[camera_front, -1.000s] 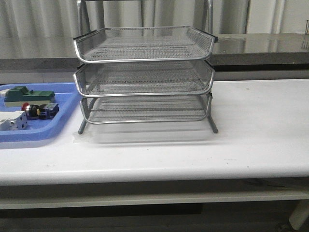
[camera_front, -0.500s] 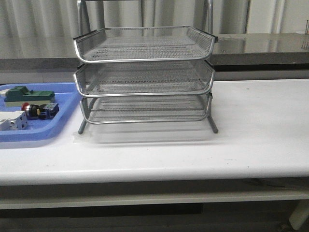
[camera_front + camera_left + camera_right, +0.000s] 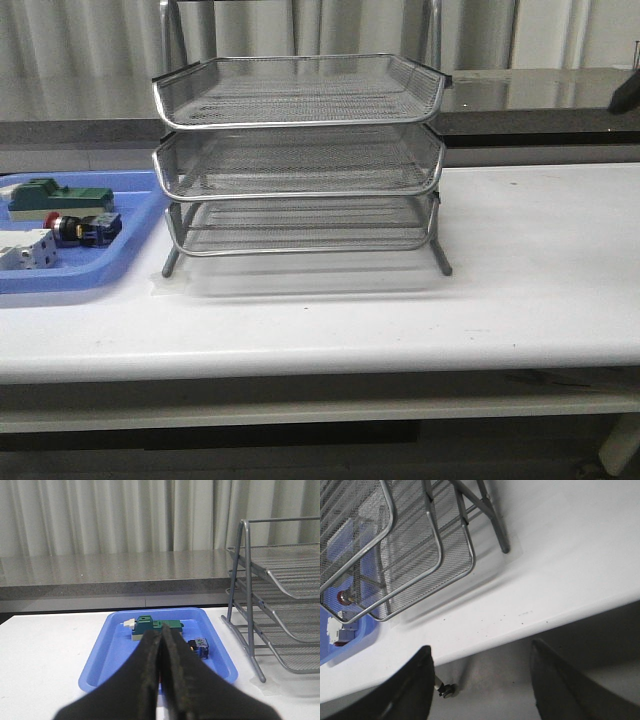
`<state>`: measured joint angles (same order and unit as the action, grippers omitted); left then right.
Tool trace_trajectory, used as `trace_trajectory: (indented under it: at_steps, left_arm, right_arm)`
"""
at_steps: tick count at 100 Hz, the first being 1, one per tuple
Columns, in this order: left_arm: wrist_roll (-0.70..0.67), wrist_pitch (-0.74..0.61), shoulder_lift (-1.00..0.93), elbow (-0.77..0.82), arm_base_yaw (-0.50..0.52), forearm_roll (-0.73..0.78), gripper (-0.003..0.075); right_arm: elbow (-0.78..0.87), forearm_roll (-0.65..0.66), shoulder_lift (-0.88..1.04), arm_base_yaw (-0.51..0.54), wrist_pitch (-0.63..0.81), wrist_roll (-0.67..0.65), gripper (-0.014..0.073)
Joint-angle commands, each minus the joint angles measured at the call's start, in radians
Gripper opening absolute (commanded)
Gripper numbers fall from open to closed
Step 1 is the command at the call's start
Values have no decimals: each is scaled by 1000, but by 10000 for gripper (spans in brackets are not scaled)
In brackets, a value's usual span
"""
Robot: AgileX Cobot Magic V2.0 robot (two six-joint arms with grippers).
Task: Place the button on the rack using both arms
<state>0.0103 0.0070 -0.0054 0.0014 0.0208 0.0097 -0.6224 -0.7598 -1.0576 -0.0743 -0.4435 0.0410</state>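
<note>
Button [image 3: 62, 227]: lies in the blue tray [image 3: 130, 262], at 9 o'clock of the rack [image 3: 298, 160].
Left claw [image 3: 161, 652]: clenched, empty, button just beyond its tips.
Right claw [image 3: 480, 680]: released, over table [image 3: 520, 290] edge, well apart from button.

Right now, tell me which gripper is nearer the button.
Left. The left gripper, shut, faces the blue tray where the button lies. The right gripper, open, hangs beyond the rack's far side, over the table edge.

rack [image 3: 298, 160] centre table | button [image 3: 68, 227] in blue tray [image 3: 120, 262], left | dark shape [image 3: 626, 94] far right, possibly an arm
</note>
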Motion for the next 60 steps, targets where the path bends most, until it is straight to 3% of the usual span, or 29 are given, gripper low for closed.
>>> trace_trajectory:
  at_steps: [1,31,60]
  left_arm:
    - [-10,-75,-35,46,2,-2,4]
    - [-10,-75,-35,46,2,-2,4]
    - [-10,-75,-35,46,2,-2,4]
  right_arm:
    - [-38,-158,-54,-22,76,125,441]
    - [-158,-631,-302,-64,43,594,441]
    - [-258,-851,-507,-64,-31,801,441]
